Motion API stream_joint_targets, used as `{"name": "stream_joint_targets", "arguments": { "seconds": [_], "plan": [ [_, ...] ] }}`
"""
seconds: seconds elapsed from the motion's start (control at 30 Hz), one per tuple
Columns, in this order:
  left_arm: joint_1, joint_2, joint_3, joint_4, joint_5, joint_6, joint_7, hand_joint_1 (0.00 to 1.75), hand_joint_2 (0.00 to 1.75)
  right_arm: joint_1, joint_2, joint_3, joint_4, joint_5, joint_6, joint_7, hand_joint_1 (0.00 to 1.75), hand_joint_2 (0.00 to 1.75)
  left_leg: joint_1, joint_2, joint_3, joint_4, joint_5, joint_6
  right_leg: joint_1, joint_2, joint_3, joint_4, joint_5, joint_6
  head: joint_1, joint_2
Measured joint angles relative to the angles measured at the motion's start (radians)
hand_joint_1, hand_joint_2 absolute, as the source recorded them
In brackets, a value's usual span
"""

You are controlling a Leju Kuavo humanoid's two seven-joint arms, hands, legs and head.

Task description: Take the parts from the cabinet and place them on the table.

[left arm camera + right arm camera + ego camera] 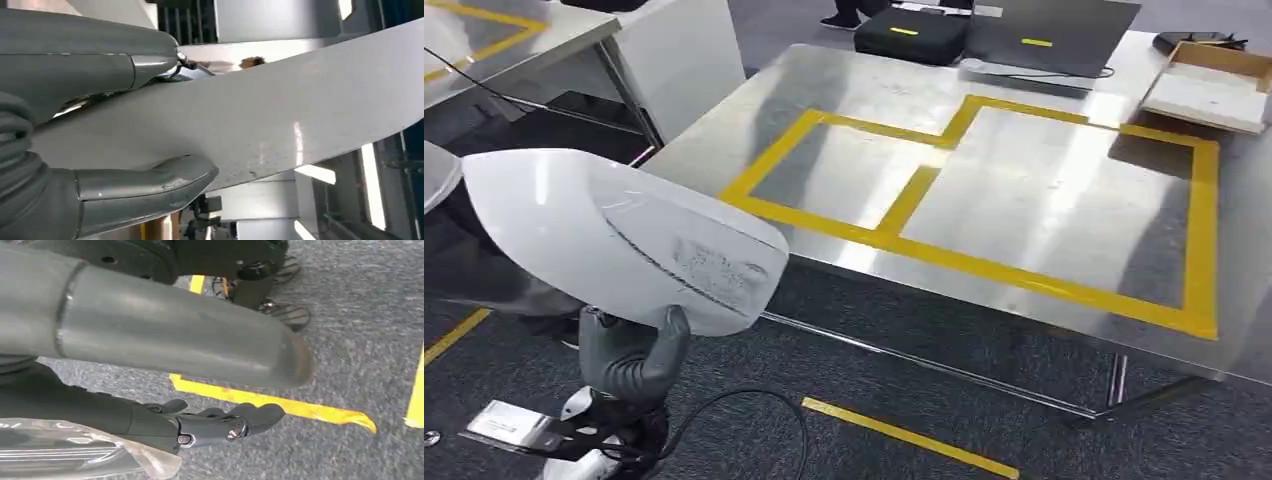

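White part [614,235] in left hand [629,355]

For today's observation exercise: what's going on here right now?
The robot's left hand grips a large white curved plastic panel, carried beside the steel table marked with yellow tape outlines. The panel is not yet on the table. The right hand hangs over grey carpet; it seems to hold nothing.

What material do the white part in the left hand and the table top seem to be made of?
White part: probably painted or moulded plastic, possibly coated metal; smooth, glossy highlights, small scuffs. Left hand grips it. Table top: likely brushed stainless steel; grey, blurred reflections, marked with yellow tape.
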Motion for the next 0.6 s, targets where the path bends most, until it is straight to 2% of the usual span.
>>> {"name": "stream_joint_targets", "arguments": {
  "seconds": [0.07,0.1,0.17,0.2,0.23,0.27,0.3,0.33,0.37,0.4,0.5,0.53,0.57,0.6],
  "plan": [
    [-0.001,-0.001,0.001,-0.002,0.0,0.0,0.0,1.75,1.75,0.001,0.0,0.0,0.0,0.0,0.0,0.0,0.0,0.0,0.008,0.002,0.007,-0.011,0.006,0.012,-0.001,-0.002,-0.009,0.015,-0.017,0.011,0.0,0.0],
    [-0.002,-0.002,0.001,-0.002,0.0,0.0,0.0,1.75,1.75,0.001,0.0,0.0,0.0,0.0,0.0,-0.001,0.0,0.0,0.008,0.003,0.007,-0.011,0.005,0.017,-0.001,-0.004,-0.032,0.063,-0.047,0.014,0.005,0.0],
    [0.001,-0.002,0.002,-0.002,0.0,0.0,0.0,1.75,1.75,0.001,0.0,0.0,0.0,0.0,0.0,-0.001,0.0,0.0,0.007,0.005,0.007,-0.011,0.004,0.02,-0.003,-0.005,-0.119,0.235,-0.121,0.019,0.004,0.0],
    [0.001,-0.002,0.002,-0.002,0.0,0.0,0.0,1.75,1.75,0.002,0.0,0.0,0.0,0.0,0.0,-0.001,0.0,0.0,0.007,0.005,0.007,-0.01,0.002,0.022,-0.002,-0.005,-0.157,0.305,-0.142,0.021,0.006,0.0],
    [0.002,-0.002,0.002,-0.002,0.0,0.0,0.0,1.75,1.75,0.005,0.0,0.0,0.0,0.0,0.0,-0.001,0.0,0.0,0.007,0.005,0.009,-0.01,0.001,0.023,-0.002,-0.005,-0.178,0.335,-0.137,0.022,0.005,0.0],
    [0.002,-0.002,0.002,-0.002,0.0,0.0,0.0,1.75,1.75,0.006,0.0,0.0,0.0,0.0,0.0,-0.001,0.0,0.0,0.007,0.005,0.011,-0.01,0.0,0.023,-0.003,-0.005,-0.174,0.314,-0.111,0.021,0.005,0.0],
    [0.003,-0.002,0.002,-0.002,0.0,0.0,0.0,1.75,1.75,0.005,0.0,0.0,0.0,0.0,0.0,-0.001,0.0,0.0,0.007,0.004,0.014,-0.01,-0.003,0.022,-0.003,-0.006,-0.143,0.242,-0.06,0.019,0.005,0.0],
    [0.002,-0.002,0.002,-0.002,0.0,0.0,0.0,1.75,1.75,0.004,0.0,0.0,0.0,0.0,0.0,-0.001,0.0,0.0,0.007,0.003,0.02,-0.01,-0.006,0.02,-0.003,-0.008,-0.096,0.14,-0.006,0.015,0.005,0.0],
    [0.002,-0.003,0.002,-0.002,0.0,0.0,0.0,1.75,1.75,0.003,0.0,0.0,0.0,0.0,0.0,-0.001,0.0,0.0,0.007,0.003,0.026,-0.01,-0.011,0.016,-0.002,-0.013,-0.05,0.045,0.033,0.011,0.006,0.0],
    [0.002,-0.002,0.002,-0.002,0.0,0.0,0.0,1.75,1.75,0.001,0.0,0.001,0.0,0.0,0.002,-0.001,0.0,0.0,0.0,0.003,0.026,-0.008,-0.015,0.01,0.003,-0.016,-0.031,0.018,0.013,0.009,0.005,0.0],
    [0.002,-0.002,0.002,-0.003,-0.001,0.003,0.0,1.75,1.75,0.003,0.0,0.002,0.0,0.0,0.004,-0.002,0.0,0.0,0.002,0.005,0.024,-0.007,-0.016,-0.003,0.006,-0.013,-0.026,0.014,0.009,-0.004,0.003,0.0],
    [0.002,-0.002,0.002,-0.003,-0.001,0.004,0.0,1.75,1.75,0.004,0.0,0.002,0.0,0.001,0.004,-0.002,0.0,0.0,0.002,0.005,0.027,-0.007,-0.02,-0.01,0.002,-0.012,-0.022,0.009,0.011,-0.012,0.002,0.0],
    [0.003,-0.002,0.002,-0.004,-0.001,0.004,0.0,1.75,1.75,0.004,0.0,0.002,0.0,0.002,0.005,-0.002,0.0,0.0,0.005,0.004,0.026,0.003,-0.028,-0.016,-0.002,-0.013,-0.016,0.004,0.014,-0.017,0.004,0.0],
    [0.002,-0.002,0.003,-0.005,-0.002,0.005,0.0,1.75,1.75,0.003,0.0,0.002,0.0,0.003,0.005,-0.002,0.0,0.0,0.005,0.004,0.014,0.038,-0.05,-0.02,-0.002,-0.012,-0.012,0.004,0.011,-0.024,-0.002,0.0]
  ]
}}
